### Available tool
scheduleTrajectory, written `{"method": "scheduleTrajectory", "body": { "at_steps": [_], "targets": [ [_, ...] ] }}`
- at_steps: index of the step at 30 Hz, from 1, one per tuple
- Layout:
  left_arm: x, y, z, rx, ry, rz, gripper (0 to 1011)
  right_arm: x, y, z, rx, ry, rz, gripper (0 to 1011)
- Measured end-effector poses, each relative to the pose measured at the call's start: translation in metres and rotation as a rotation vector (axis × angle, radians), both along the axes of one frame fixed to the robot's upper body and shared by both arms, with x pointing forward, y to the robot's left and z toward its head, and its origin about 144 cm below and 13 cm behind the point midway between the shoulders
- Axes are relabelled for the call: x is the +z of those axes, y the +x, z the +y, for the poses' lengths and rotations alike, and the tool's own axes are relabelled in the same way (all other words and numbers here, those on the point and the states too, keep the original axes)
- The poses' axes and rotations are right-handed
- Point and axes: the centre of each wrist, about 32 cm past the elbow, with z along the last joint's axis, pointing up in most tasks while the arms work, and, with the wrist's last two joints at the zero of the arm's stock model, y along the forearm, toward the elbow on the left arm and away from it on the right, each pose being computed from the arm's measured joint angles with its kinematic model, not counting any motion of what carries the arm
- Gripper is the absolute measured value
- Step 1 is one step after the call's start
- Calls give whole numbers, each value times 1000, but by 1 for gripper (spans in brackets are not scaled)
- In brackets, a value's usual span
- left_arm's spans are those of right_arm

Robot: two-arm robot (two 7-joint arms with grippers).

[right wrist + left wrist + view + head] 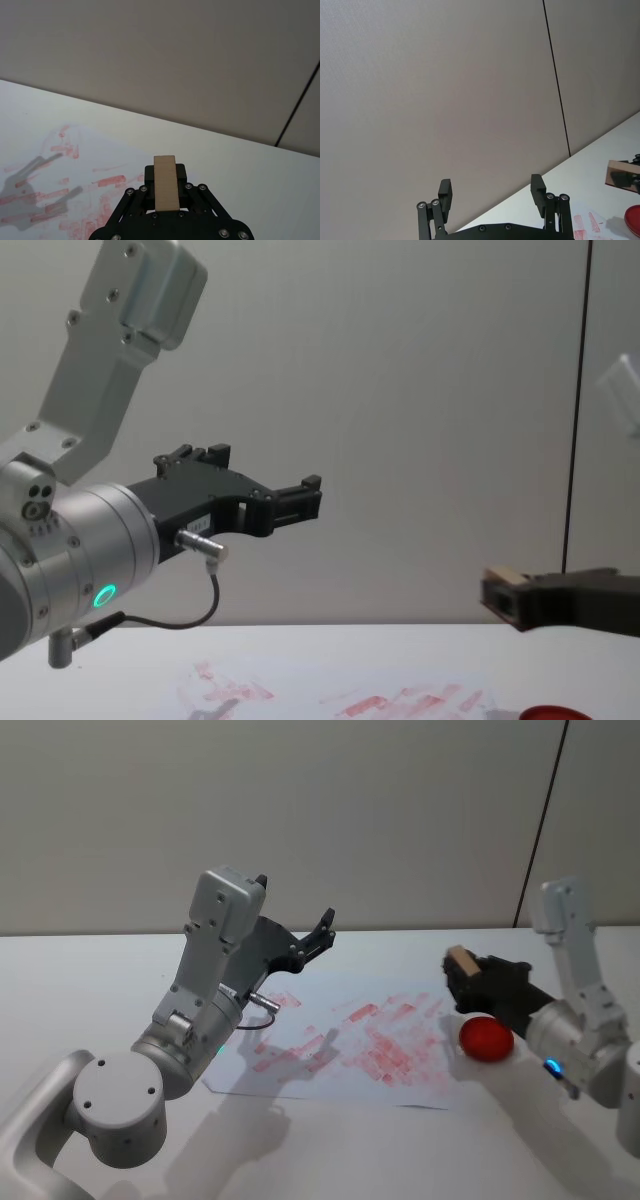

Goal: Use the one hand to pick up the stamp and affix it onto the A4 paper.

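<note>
Right gripper (462,968) is clamped on the stamp (460,960), holding it in the air above the right edge of the paper (345,1040), just behind the red ink pad (486,1038) on the table (90,980). Left gripper (322,932) is raised over the paper's far left side, fingers apart and empty.

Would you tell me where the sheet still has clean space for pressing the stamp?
The A4 paper is bare along its far edge and in its right near corner by the red pad. The middle is crowded with red marks. The right gripper holds the stamp above the paper's right edge.
</note>
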Motion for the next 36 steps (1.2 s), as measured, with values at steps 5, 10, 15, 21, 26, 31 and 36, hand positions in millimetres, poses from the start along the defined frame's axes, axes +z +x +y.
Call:
{"method": "scheduleTrajectory", "body": {
  "at_steps": [5,10,15,21,26,31,36],
  "targets": [
    [0,0,0,0,0,0,1001,-2,-3,-12,-27,-20,20,220],
    [0,0,0,0,0,0,1001,-6,-6,-21,-46,-43,41,220],
    [0,0,0,0,0,0,1001,-11,-7,-25,-55,-67,55,219],
    [0,0,0,0,0,0,1001,-19,-5,-29,-58,-98,74,219],
    [0,0,0,0,0,0,1001,-25,-2,-29,-53,-123,83,219],
    [0,0,0,0,0,0,1001,-29,0,-28,-47,-140,90,220],
    [0,0,0,0,0,0,1001,-34,3,-26,-38,-155,95,219]
  ]
}}
